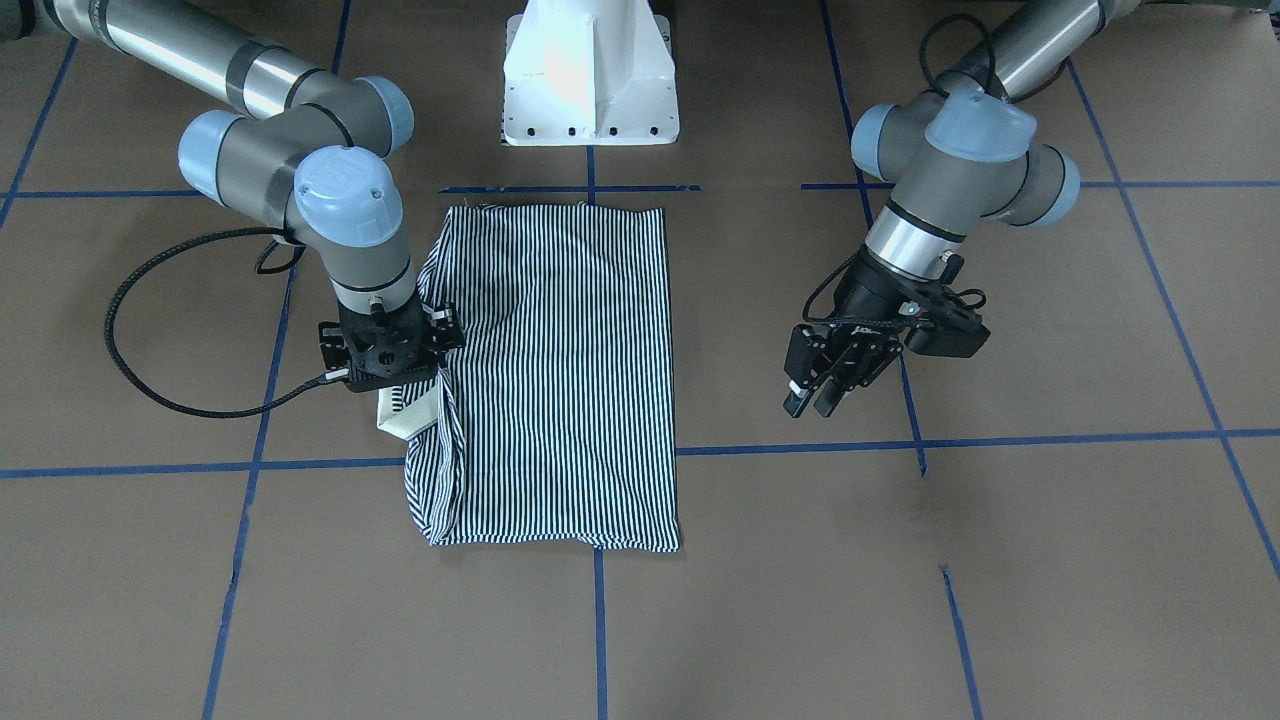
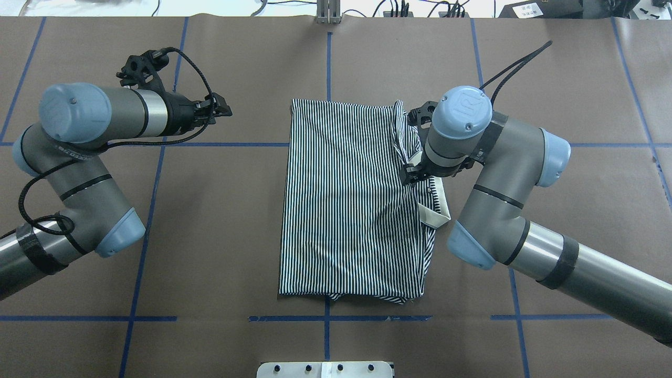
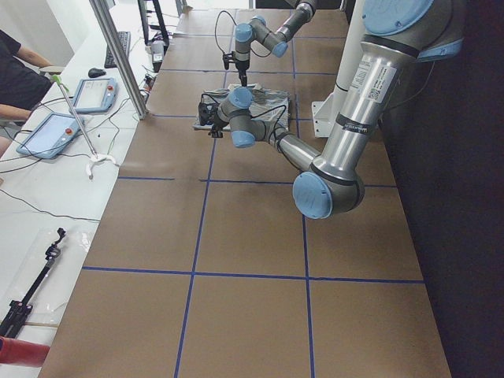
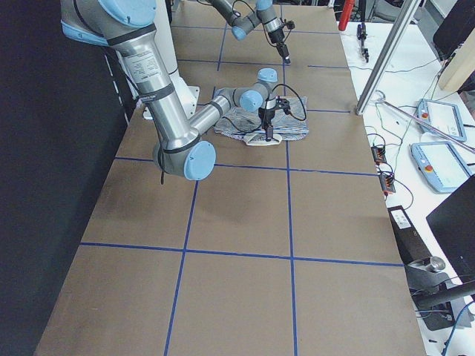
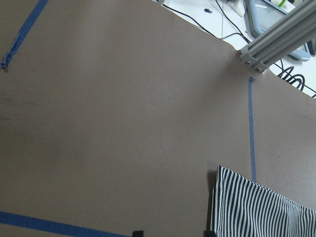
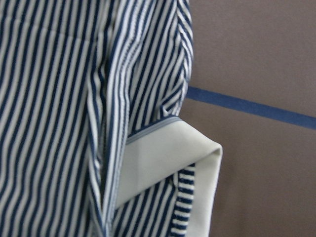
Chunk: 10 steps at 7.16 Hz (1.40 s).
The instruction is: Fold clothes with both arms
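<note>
Polo shirt [image 2: 352, 205] lies folded into a long rectangle mid-desk [image 2: 210, 236], cream collar [image 2: 436, 212] poking out along its right edge. That edge likely wants tucking: pinch all layers beside the collar and carry them over flat. Well left of the shirt, the left gripper [image 1: 812, 402] hovers, 2 fingers parted, empty. The right gripper [image 2: 412, 176] sits at the collar edge, its opening hidden.

Striped shirt [image 6: 54, 98] lies folded, its cream collar [image 6: 168, 155] jutting onto the table [image 6: 256, 49] near blue tape [image 6: 247, 106].
</note>
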Motion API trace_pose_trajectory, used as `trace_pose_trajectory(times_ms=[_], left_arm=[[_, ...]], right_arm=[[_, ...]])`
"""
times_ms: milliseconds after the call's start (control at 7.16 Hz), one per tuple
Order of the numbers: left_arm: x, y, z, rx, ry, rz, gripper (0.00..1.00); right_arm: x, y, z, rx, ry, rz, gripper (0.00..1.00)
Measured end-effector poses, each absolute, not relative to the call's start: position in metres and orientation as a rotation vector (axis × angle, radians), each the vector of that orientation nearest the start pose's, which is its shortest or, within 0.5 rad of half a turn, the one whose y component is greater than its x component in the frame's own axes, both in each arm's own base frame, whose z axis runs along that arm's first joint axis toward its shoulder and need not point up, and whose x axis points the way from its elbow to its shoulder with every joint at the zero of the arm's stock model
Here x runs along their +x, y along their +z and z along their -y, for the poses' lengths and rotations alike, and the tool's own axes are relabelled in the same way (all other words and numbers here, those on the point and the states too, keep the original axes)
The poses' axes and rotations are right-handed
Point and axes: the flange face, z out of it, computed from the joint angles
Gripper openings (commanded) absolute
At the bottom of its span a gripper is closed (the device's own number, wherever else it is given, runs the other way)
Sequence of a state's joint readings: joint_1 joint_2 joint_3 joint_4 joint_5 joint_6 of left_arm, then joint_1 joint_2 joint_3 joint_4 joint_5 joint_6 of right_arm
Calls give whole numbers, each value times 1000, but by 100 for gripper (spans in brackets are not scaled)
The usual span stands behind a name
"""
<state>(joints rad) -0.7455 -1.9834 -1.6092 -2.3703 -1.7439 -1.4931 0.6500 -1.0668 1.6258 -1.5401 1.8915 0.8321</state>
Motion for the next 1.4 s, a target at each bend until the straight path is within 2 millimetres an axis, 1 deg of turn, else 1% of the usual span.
trace_pose_trajectory(times_ms=[140, 279, 419, 559, 699, 838, 1118, 1257, 1397], left_arm=[[395, 312, 523, 364, -469, -1212, 51], [394, 307, 521, 362, -470, -1209, 51], [392, 304, 520, 362, -470, -1209, 51], [390, 304, 518, 362, -470, -1209, 51], [386, 303, 514, 363, -471, -1213, 51], [382, 300, 512, 363, -476, -1221, 51], [377, 291, 507, 363, -488, -1244, 51], [374, 287, 506, 367, -489, -1254, 51], [372, 283, 504, 372, -488, -1262, 51]], right_arm=[[-458, 370, 483, 130, -188, 633, 100], [-444, 378, 480, 136, -204, 623, 100], [-440, 370, 482, 144, -209, 621, 100], [-443, 352, 488, 153, -209, 625, 100], [-449, 335, 497, 163, -203, 632, 100], [-459, 323, 511, 166, -185, 635, 100], [-498, 293, 551, 145, -116, 631, 100], [-510, 291, 565, 140, -98, 629, 100], [-517, 298, 576, 143, -87, 632, 100]])
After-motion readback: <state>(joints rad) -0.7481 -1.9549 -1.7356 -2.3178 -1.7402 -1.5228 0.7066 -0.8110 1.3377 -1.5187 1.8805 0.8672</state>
